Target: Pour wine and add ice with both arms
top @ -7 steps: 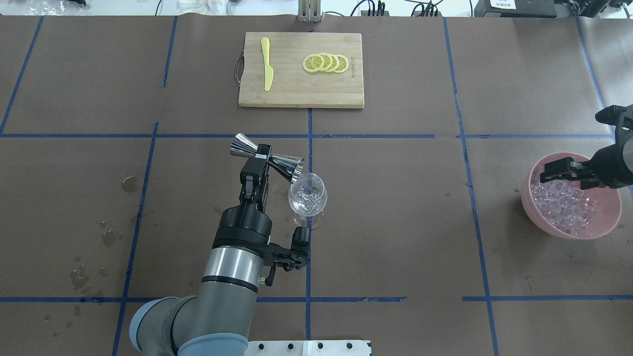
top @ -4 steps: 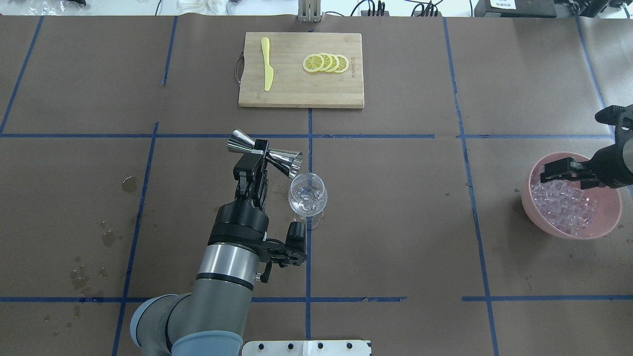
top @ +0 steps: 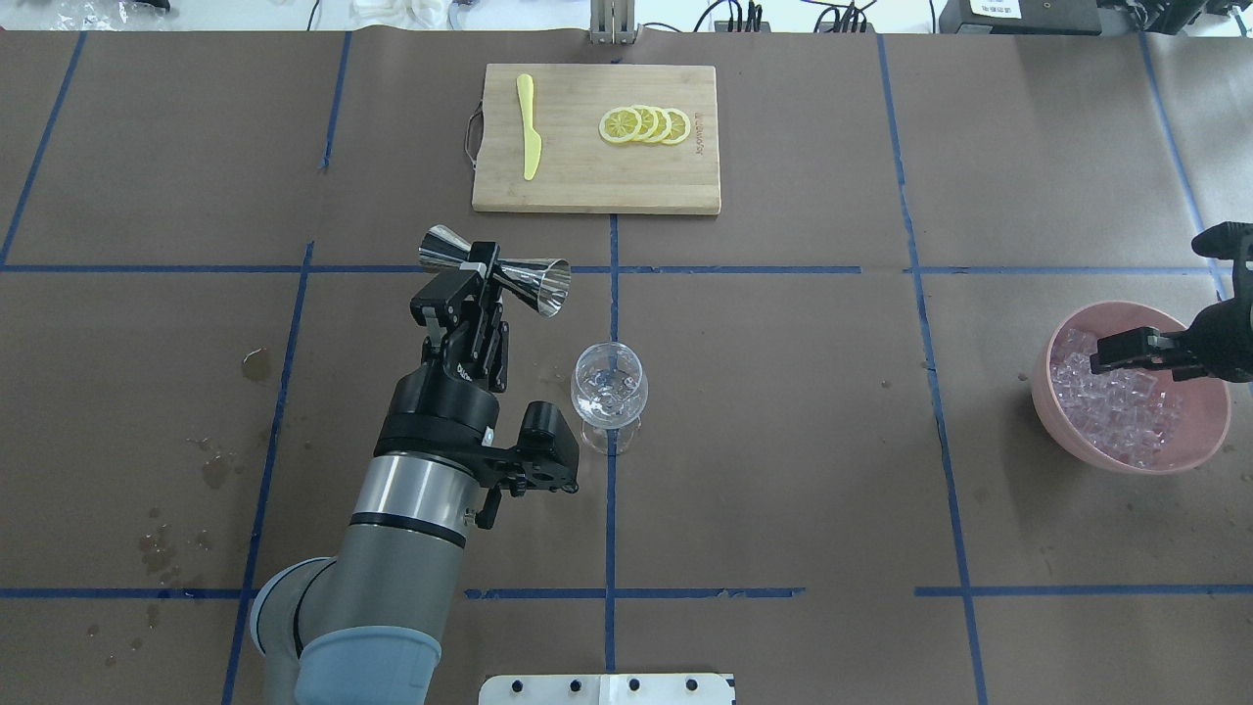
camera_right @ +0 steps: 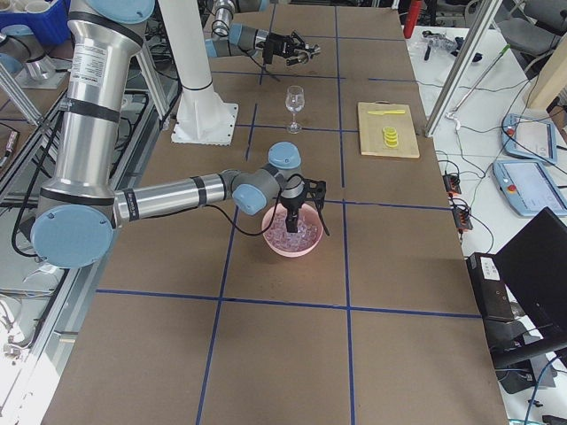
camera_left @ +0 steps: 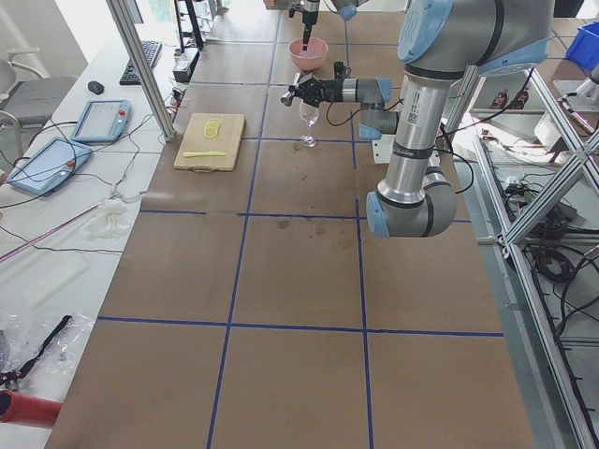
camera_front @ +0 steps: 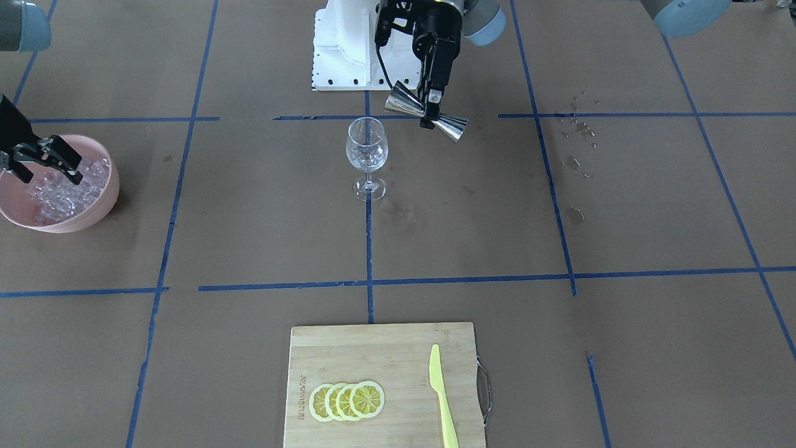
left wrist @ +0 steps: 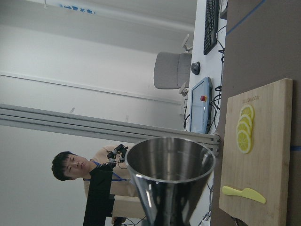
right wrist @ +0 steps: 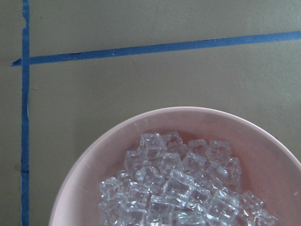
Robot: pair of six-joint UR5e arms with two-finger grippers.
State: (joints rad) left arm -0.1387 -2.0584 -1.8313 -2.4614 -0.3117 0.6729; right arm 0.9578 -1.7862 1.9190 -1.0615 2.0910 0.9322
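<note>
Between the pressed-together fingers of the left gripper [top: 480,272] sits the narrow waist of a steel jigger [top: 538,283]. It is pinched firmly and lies roughly level, with its wider cone facing the robot's right. Back toward the robot from that mouth, and clear of it, a wine glass [top: 609,387] stands upright. Something clear glitters in its bowl, too small to tell ice from liquid. In the left wrist view the jigger's rim fills the lower middle, the fingers themselves do not show, and whether any liquid is inside cannot be made out. Ahead of this gripper, well apart, lies a wooden cutting board [top: 587,191] with overlapping lemon slices [top: 646,125] and a yellow knife [top: 529,127]. Wet spots [top: 256,364] mark the brown table [top: 783,441] off to its left.

Far out on the robot's right, the right gripper [camera_front: 48,167] hangs with its fingers spread wide over a pink bowl [top: 1101,452]. The ice [top: 1116,411] is heaped in the bowl directly beneath it. Whether the fingertips touch the cubes, or have one between them, cannot be told. The right wrist view shows the taped table beyond the bowl, the bowl's far rim and the heap, with the near half cut off. In the overhead view the right arm runs out of frame just behind its gripper.
</note>
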